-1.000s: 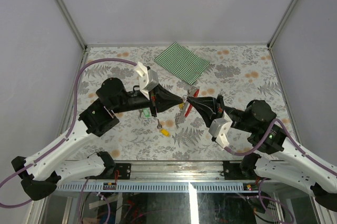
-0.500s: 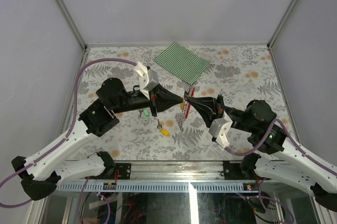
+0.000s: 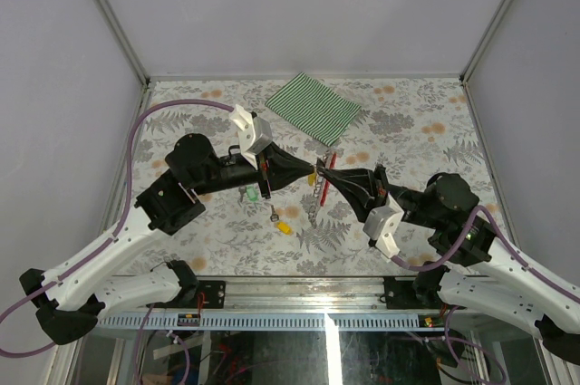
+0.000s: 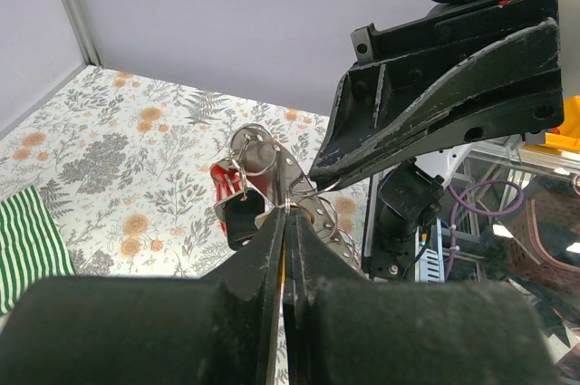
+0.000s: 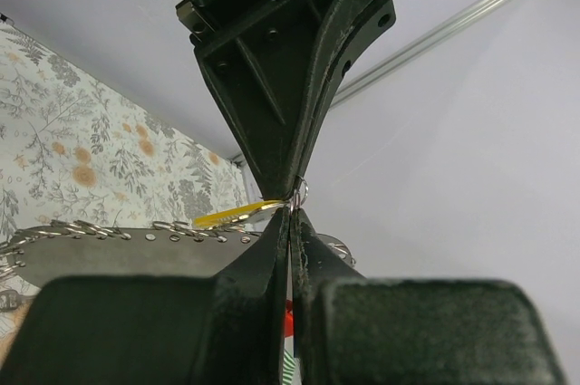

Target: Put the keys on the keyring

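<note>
Left pincer (image 3: pixel 314 170) pinching first yellow key (image 5: pixel 237 213), right pincer (image 3: pixel 323 173) clamping keyring (image 3: pixel 331 159), I'm threading; green key (image 3: pixel 247 193), other yellow key (image 3: pixel 284 227) waiting.

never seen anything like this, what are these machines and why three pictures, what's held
Two robot arms, bolted at the near edge of a table. One picture looks down from above; the other two come from a camera on each wrist, its own black fingers at the bottom. On it lie a striped cloth, a green key and a yellow key. In mid-air the left gripper and right gripper meet, both pinched shut: the left apparently on a second yellow key, the right on the keyring.
</note>
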